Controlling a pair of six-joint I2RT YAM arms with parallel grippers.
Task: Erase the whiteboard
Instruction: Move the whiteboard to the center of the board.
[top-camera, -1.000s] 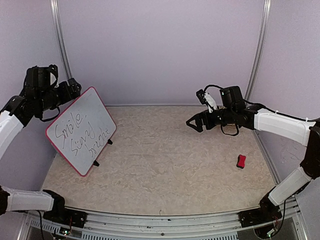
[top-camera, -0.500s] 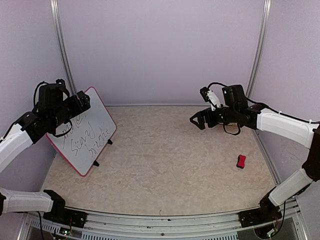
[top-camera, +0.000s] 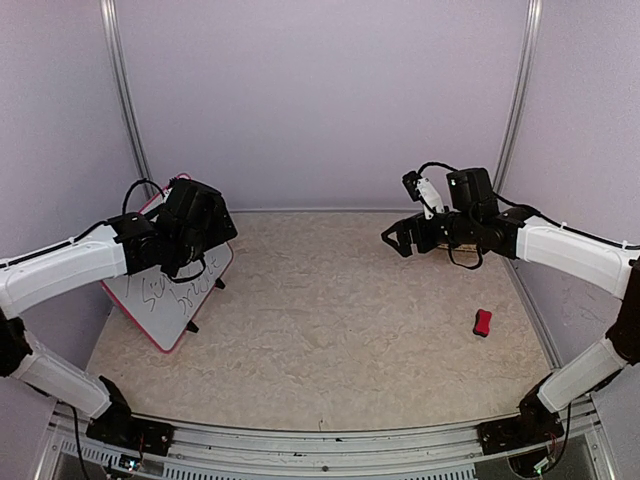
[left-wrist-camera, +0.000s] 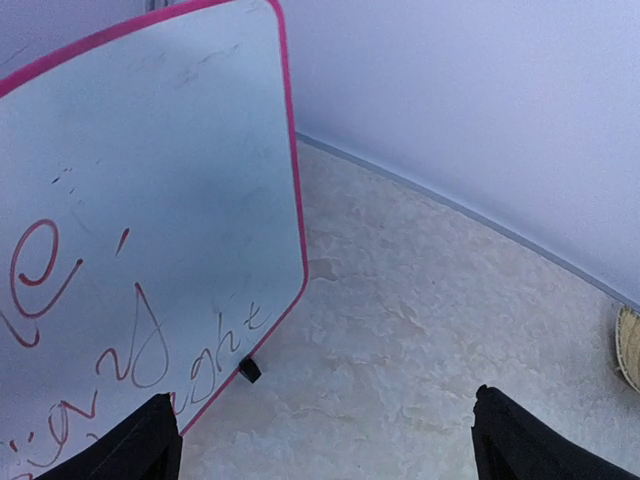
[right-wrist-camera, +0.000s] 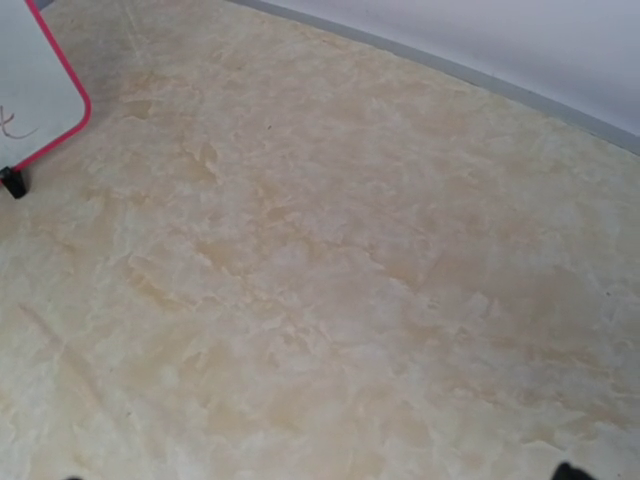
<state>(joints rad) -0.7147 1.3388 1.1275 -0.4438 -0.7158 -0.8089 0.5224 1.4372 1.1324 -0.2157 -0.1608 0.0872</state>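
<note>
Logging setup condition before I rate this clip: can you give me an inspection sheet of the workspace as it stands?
Surface: beige marbled table top, no damage seen.
Job's things: whiteboard propped on black feet at the left, red handwriting not yet erased.
Eraser: small and red, lying near the right edge.
Grippers: left gripper open, close to the board's right edge, holding nothing; right gripper open, empty, above the table.
Cables: black loops at both wrists.
Surroundings: plain lilac walls, metal corner posts.
</note>
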